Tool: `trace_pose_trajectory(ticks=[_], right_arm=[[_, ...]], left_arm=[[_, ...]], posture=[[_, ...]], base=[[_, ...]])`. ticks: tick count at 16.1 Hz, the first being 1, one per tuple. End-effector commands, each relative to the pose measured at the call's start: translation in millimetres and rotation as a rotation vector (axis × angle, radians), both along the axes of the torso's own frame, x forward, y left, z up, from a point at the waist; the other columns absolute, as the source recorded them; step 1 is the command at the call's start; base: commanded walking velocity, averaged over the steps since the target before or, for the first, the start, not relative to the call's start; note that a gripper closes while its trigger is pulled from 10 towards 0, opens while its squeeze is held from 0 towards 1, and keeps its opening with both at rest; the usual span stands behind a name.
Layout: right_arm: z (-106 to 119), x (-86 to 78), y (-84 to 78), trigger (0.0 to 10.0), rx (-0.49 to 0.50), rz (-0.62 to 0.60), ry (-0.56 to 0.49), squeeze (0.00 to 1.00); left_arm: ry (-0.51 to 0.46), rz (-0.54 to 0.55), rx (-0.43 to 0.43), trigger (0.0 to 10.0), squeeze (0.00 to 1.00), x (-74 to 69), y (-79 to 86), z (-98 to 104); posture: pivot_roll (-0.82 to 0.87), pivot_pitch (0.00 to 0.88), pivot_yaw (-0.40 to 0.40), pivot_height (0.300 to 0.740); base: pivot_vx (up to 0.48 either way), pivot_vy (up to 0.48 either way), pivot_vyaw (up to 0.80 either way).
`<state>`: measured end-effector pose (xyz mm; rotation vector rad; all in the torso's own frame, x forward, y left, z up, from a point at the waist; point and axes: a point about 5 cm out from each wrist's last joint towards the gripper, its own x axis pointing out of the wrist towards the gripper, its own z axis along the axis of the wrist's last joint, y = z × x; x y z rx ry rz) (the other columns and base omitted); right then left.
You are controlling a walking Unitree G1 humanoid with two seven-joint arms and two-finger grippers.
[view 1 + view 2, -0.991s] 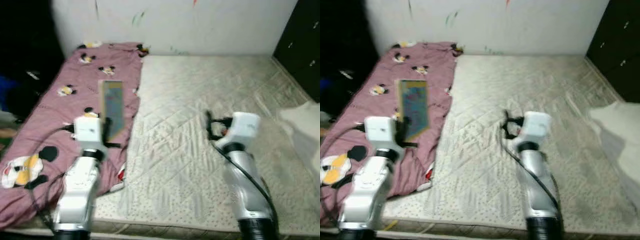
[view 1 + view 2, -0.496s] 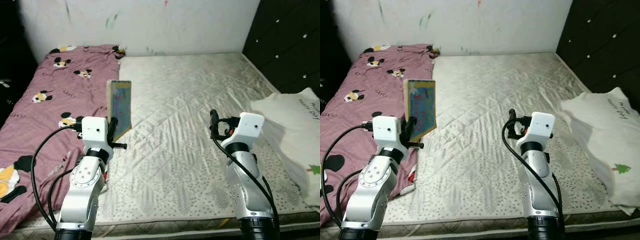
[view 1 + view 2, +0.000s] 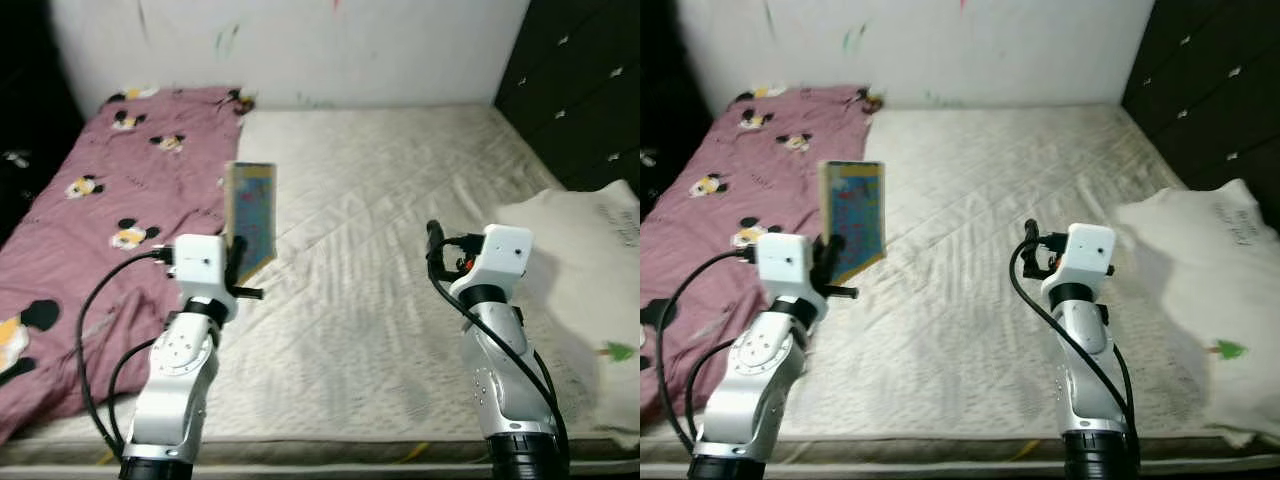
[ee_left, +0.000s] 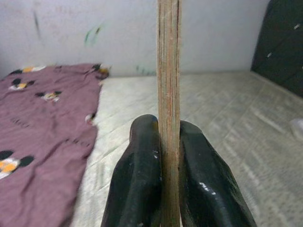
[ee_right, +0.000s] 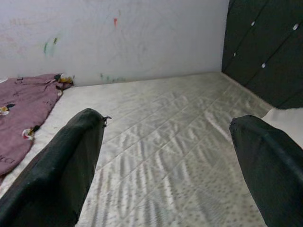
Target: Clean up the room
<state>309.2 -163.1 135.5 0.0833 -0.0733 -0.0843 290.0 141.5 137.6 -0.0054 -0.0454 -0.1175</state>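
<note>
The left gripper (image 3: 238, 262) has its two black fingers (image 4: 137, 179) pressed flat against both faces of a thin book (image 3: 251, 217), pinching it by the lower edge so it stands upright above the wrist. Compared with half a second ago the grip looks the same and the book is no more tilted than it was; what has shifted is the whole picture, sliding a little sideways, so that is the whole robot turning, the arms moving with it. A second ago the view was blurred and pointed further toward the pink blanket; now it is sharp and more square on the bed. The reading, as a judgement: the robot has the book secured and is settling its aim before carrying it somewhere.

The right gripper (image 3: 1033, 252) hangs over the bare mattress (image 3: 400, 200), fingers (image 5: 61, 165) spread wide apart and holding nothing. Ahead of both grippers runs the white wall (image 3: 940, 50); out beyond the left one lies the pink cartoon-print blanket (image 3: 90, 200); off past the right one sits a white pillow (image 3: 1200, 280) with the dark padded headboard behind it.

Containers: no bin, box or shelf can be made out here, so where the book goes cannot be told.
</note>
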Motion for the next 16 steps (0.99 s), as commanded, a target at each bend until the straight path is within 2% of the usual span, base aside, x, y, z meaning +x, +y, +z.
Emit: trace_pose_trajectory(ticks=[1,16], right_arm=[[3.1,1.6,6.6,10.0,0.003,0.015,-0.011,0.0],[3.3,4.4,6.0,10.0,-0.011,0.027,-0.016,0.0]], left_arm=[[-0.047,0.025,0.008,10.0,0.0,0.7,7.8,9.8],[-0.062,0.017,0.004,10.0,0.0,2.9,4.1,11.4]], posture=[[-0.07,0.009,0.036,0.74],[-0.08,0.0,0.028,0.74]], base=[[0.0,-0.311,0.0],[0.0,-0.333,0.0]])
